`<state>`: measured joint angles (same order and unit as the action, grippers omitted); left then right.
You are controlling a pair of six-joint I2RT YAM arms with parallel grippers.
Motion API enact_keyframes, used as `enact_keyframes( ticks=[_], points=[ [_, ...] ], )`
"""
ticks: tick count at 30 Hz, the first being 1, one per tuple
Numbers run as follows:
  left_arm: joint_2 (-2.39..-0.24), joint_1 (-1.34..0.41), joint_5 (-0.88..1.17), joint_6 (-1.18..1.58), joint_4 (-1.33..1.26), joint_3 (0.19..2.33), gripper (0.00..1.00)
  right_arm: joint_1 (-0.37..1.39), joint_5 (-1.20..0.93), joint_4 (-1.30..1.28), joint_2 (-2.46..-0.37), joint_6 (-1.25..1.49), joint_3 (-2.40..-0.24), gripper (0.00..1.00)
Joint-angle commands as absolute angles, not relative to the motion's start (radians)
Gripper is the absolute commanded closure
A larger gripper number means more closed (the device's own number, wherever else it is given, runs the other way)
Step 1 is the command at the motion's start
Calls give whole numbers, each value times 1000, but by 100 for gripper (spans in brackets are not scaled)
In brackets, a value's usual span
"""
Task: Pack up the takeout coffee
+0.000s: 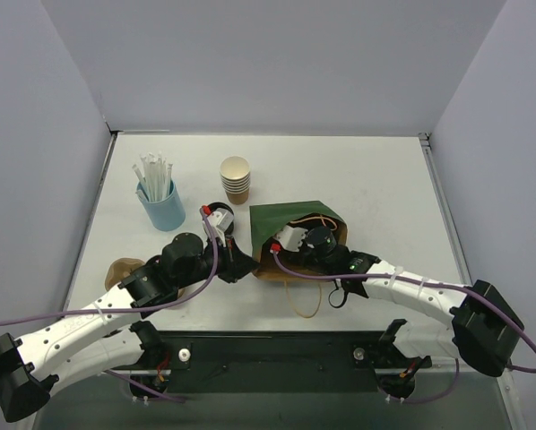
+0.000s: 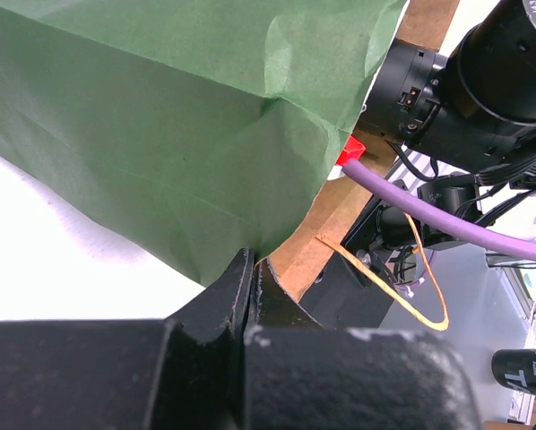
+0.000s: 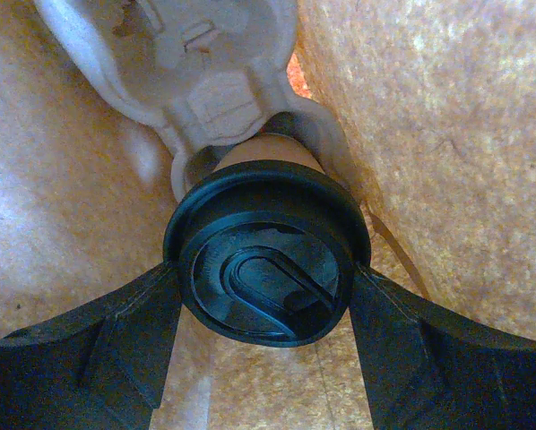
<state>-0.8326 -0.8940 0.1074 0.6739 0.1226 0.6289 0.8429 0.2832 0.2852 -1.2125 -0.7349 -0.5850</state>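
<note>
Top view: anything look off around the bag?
Green bag lies on its side, mouth toward the arms, left claw pinching its edge. Right claw holds the takeout coffee inside, apparently sideways. No spill visible.

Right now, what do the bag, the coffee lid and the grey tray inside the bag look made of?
bag: paper, matte green outside, kraft-brown inside; sharp creases and speckled fibres.
coffee lid: black plastic with a slight sheen; crisp moulded ridges catch the light.
tray: probably moulded pulp, matte grey, with soft rounded edges; thin plastic can't be ruled out.
</note>
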Motion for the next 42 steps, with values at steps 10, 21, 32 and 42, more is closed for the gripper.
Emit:
enact_keyframes(
  ticks=[10,21,32,42],
  points=[
    [-813,-893,121,680,109,640,100,815,334,278,-1246,-680,-597,49],
    [-816,-890,120,670,120,652,100,792,327,250,-1278,-617,-615,45],
    [-818,-888,121,666,112,652,100,790,348,227,-1282,-614,-620,30],
    [-845,-888,123,646,115,673,100,770,342,195,-1292,-621,-652,32]
  ],
)
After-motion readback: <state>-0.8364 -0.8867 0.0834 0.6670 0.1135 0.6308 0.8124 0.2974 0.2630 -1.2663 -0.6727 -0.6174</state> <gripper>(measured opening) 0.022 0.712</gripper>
